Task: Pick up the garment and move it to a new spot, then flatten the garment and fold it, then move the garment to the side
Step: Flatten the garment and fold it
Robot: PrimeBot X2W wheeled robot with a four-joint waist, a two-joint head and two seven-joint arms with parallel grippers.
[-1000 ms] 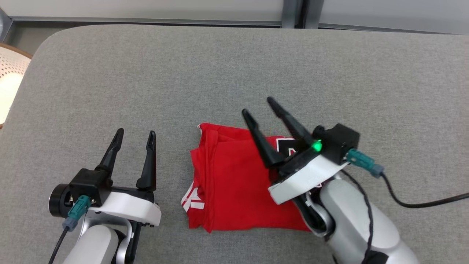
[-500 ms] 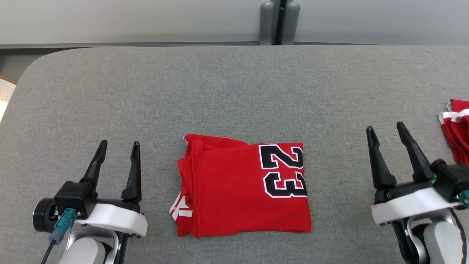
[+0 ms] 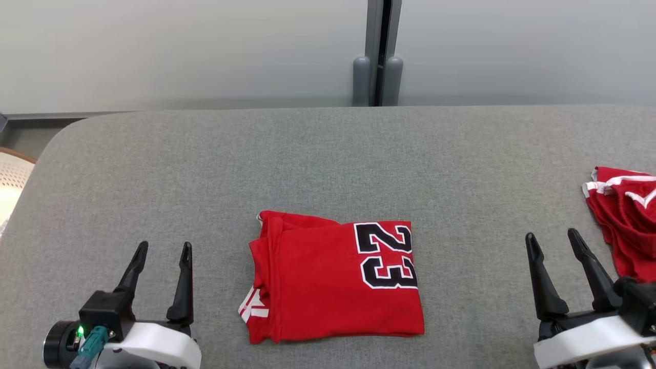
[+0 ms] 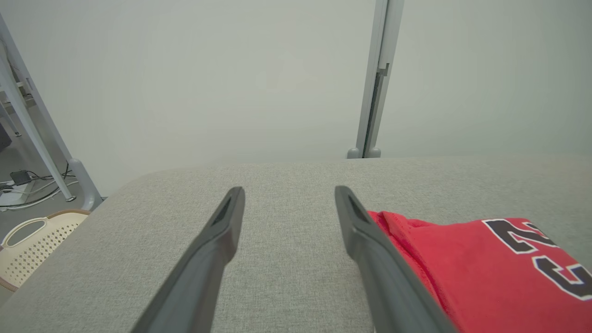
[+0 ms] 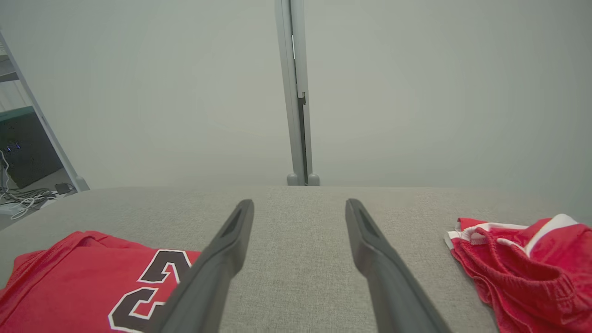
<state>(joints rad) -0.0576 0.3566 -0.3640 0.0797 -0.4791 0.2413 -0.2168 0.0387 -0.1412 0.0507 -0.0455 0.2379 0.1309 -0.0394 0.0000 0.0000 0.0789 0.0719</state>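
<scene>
- Grey fabric covers a wide table (image 3: 328,154) that fills the foreground, backed by a plain pale wall (image 3: 179,51) with a vertical grey post (image 3: 378,51) at its middle.
- The garment (image 3: 318,287), a red jersey, lies at the centre of the table near its front edge, folded into a neat rectangle.
- A black number 23 (image 3: 385,255), outlined in white, faces up on the jersey's right half. Layered edges and a bit of white trim show along its left side.
- The left gripper (image 3: 163,247) sits low at the left, near the jersey's left edge but not touching it. Its two dark fingers are spread wide and grasp nothing.
- The right gripper (image 3: 551,234) sits low at the right, well apart from the jersey, with its fingers likewise spread and empty.
- Both claws point away from the robot, one on each side of the jersey. They are likely parked clear of the cloth so the fold is not disturbed.
- A second red garment (image 3: 622,220) with white trim lies bunched at the table's right edge, near the right gripper.
- A pale perforated basket (image 3: 13,179) stands off the table at the far left.
- Judging by the tidy fold, flattening and folding look finished, and moving the jersey to the side appears to be the step left.
</scene>
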